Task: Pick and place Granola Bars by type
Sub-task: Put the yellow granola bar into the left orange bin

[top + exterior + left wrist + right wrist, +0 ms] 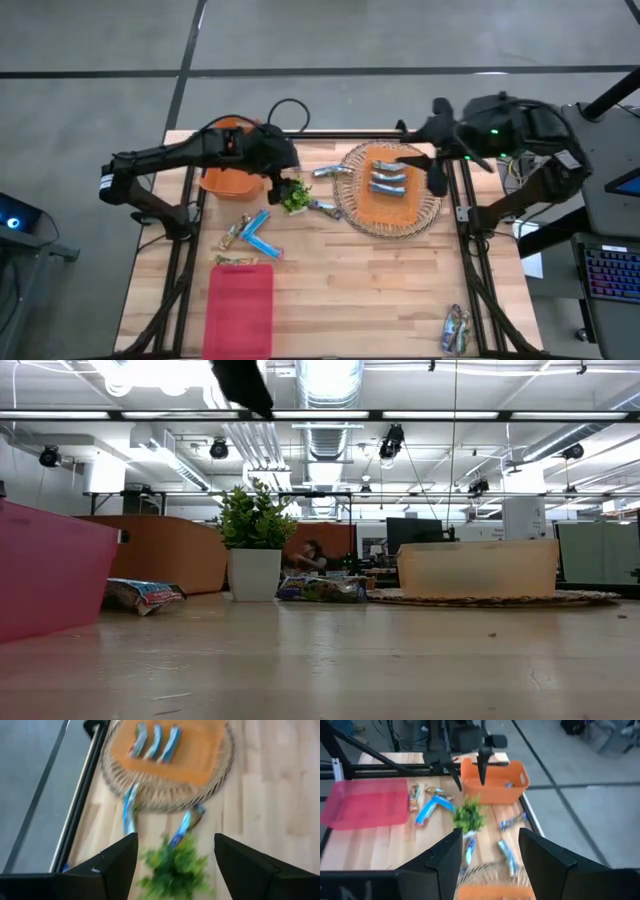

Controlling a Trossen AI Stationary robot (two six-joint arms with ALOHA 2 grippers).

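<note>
Three silver-blue granola bars (pixel 390 181) lie side by side in an orange bin on a round wicker mat (pixel 352 205). Two more silver-blue bars (pixel 330 172) lie on the wood by the mat's left rim. Two bright blue bars (pixel 258 232) and tan ones (pixel 238 260) lie left of centre. Two bars sit at the near right corner. My left gripper (pixel 175 840) hangs open and empty high over the small green plant (pixel 296 195). At the table's far right edge, beside the mat, my right gripper (pixel 490 835) is raised, open and empty.
An orange bin (pixel 230 178) stands at the far left with a bar inside (pixel 509 784). A pink tray (pixel 240 305) lies at the near left. The potted plant (pixel 255 540) stands between bin and wicker mat. Bare wood spans the table's near middle.
</note>
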